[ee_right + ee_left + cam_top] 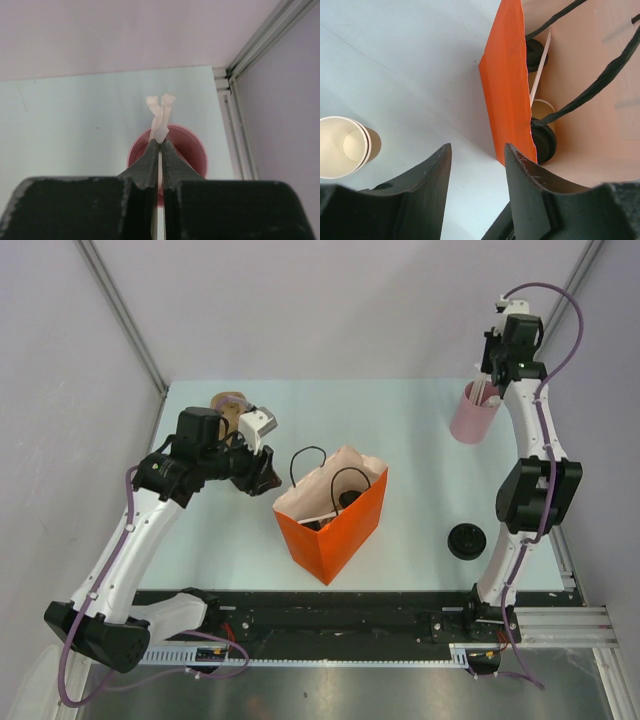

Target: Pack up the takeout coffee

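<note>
White straws (pixel 160 124) between right jaws

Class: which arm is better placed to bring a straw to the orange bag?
Right: the right end effector is shut on the white straws in the pink holder; the left end effector hangs open beside the orange bag.

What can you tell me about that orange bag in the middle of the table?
The orange bag looks like paper, bright orange outside and pale pink inside, with two black cord handles. It stands upright and open near the middle of the pale table. Inside are two tan cups with black lids. The left gripper, open, hovers close beside its edge.
</note>
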Motion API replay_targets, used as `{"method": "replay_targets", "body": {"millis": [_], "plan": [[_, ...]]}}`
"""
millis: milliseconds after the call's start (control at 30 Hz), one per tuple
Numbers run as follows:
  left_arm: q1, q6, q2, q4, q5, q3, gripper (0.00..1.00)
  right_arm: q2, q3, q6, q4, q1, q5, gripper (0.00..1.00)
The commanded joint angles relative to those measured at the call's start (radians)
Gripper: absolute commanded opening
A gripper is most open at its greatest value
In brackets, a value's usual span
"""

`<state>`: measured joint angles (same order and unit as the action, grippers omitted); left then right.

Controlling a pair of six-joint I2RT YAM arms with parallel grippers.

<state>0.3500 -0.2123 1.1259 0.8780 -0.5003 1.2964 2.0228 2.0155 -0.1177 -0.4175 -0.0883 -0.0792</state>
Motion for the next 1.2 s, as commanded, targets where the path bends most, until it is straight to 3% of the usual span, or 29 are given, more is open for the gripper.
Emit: {"method": "replay_targets", "body": {"millis": [0, 267, 533, 633, 767, 833, 1000, 1167], "plan": [[-0.006, -0.070, -0.023, -0.011, -0.032, 0.030, 0.52, -0.107, -0.003, -0.008, 0.072, -0.010, 0.022, 0.00], [-0.006, -0.068, -0.034, -0.011, 0.002, 0.015, 0.53, -0.298, -0.047, 0.085, 0.170, -0.007, 0.067, 0.00], [-0.006, -0.068, -0.057, -0.011, 0.017, 0.009, 0.54, -0.562, -0.150, 0.151, 0.348, 0.085, 0.288, 0.00], [-0.006, -0.071, -0.070, -0.011, 0.034, 0.001, 0.55, -0.620, -0.150, 0.161, 0.321, 0.174, 0.407, 0.00], [-0.008, -0.079, -0.086, -0.011, 0.060, -0.015, 0.56, -0.651, -0.144, 0.257, 0.272, 0.295, 0.750, 0.00], [-0.008, -0.084, -0.094, -0.013, 0.072, -0.023, 0.57, -0.662, -0.141, 0.266, 0.247, 0.358, 0.841, 0.00], [-0.014, -0.085, -0.113, -0.013, 0.085, -0.048, 0.57, -0.677, -0.075, 0.169, 0.059, 0.571, 0.891, 0.00], [-0.020, -0.085, -0.126, -0.013, 0.080, -0.063, 0.57, -0.662, -0.011, 0.138, -0.093, 0.671, 0.894, 0.00]]}}
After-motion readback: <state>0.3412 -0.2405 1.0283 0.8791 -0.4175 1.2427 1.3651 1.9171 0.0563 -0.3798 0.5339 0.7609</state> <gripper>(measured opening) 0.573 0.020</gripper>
